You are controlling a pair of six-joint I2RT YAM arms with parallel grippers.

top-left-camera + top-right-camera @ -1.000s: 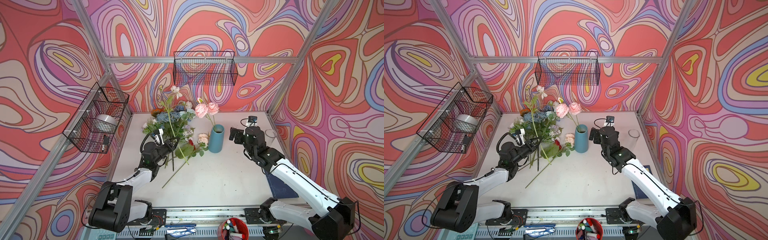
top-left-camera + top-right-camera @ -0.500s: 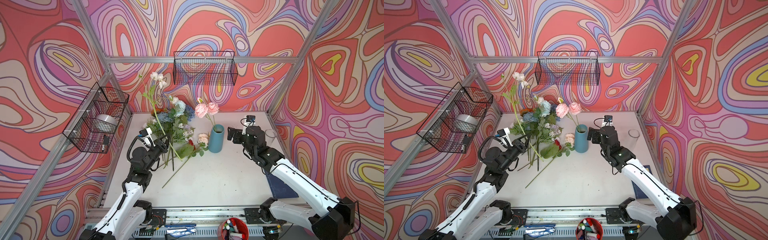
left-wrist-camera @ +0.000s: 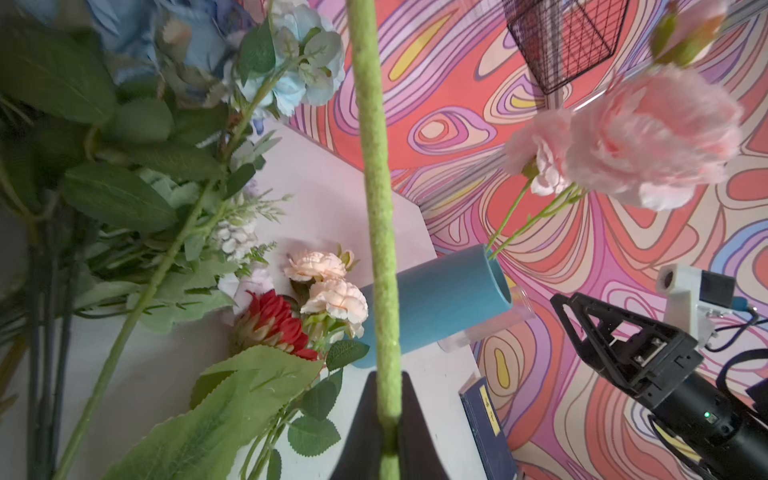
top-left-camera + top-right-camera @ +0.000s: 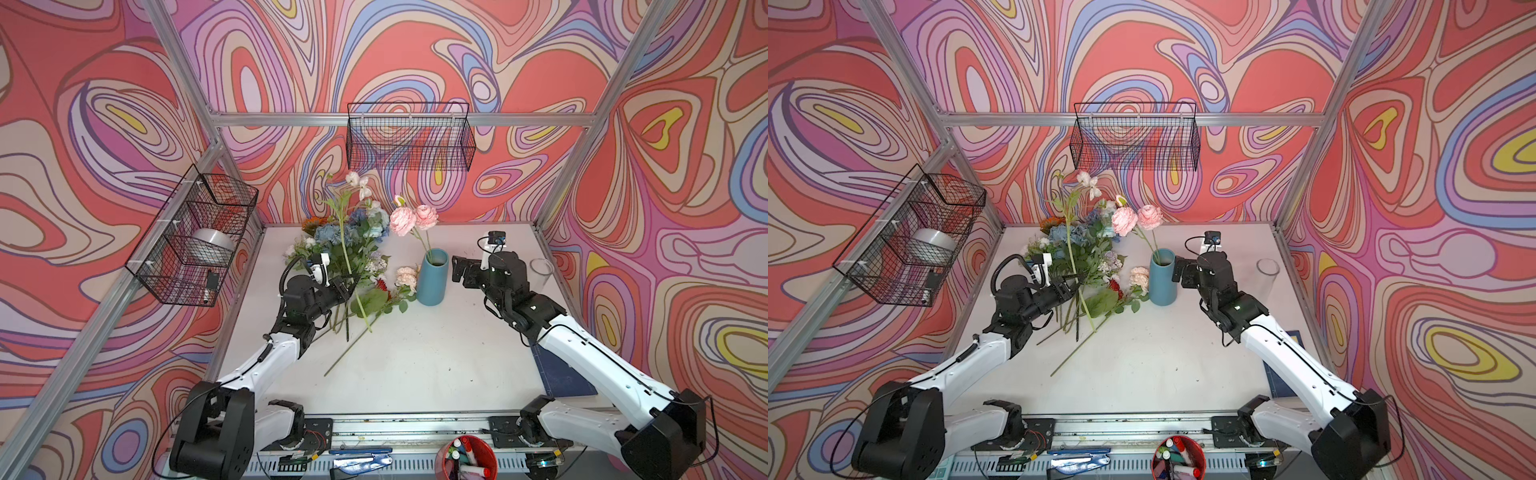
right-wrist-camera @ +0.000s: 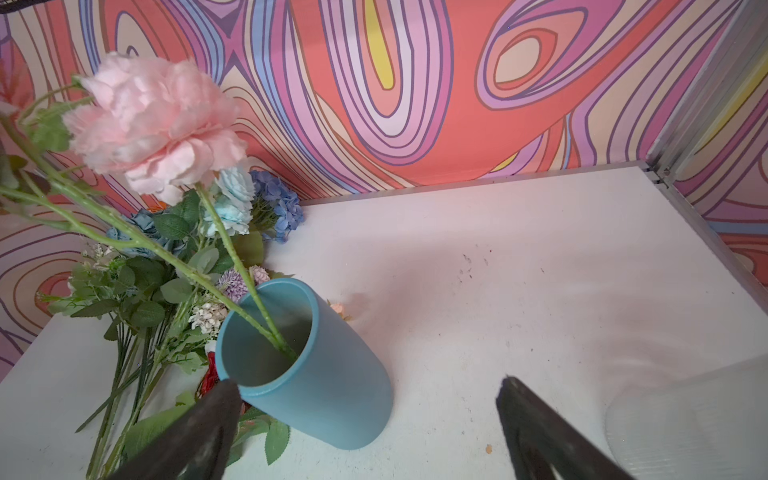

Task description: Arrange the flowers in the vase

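Flowers point(image 4: 328, 243) lie heaped beside the blue vase point(image 4: 432, 282), while the left gripper point(image 4: 348, 286) clamps one white-bloomed stem point(image 4: 342, 224) upright, probably for insertion, and the right gripper point(image 4: 459, 272) hovers, jaws spread, near the vase.

You have a white flat bench point(image 4: 415, 365) inside walls of swirling red, pink and lilac. An empty-looking black wire basket point(image 4: 409, 137) hangs above the bench's back edge. A second black wire compartment basket point(image 4: 191, 237) hangs above the left edge, with a silver round metal object point(image 4: 212, 245) in it. A clear plastic cup point(image 4: 541, 272) stands near the right edge, toward the back right corner. A dark blue flat book point(image 4: 561, 374) lies at the right edge, nearer the front. A red round cup of markers point(image 4: 465, 457) sits past the front edge.
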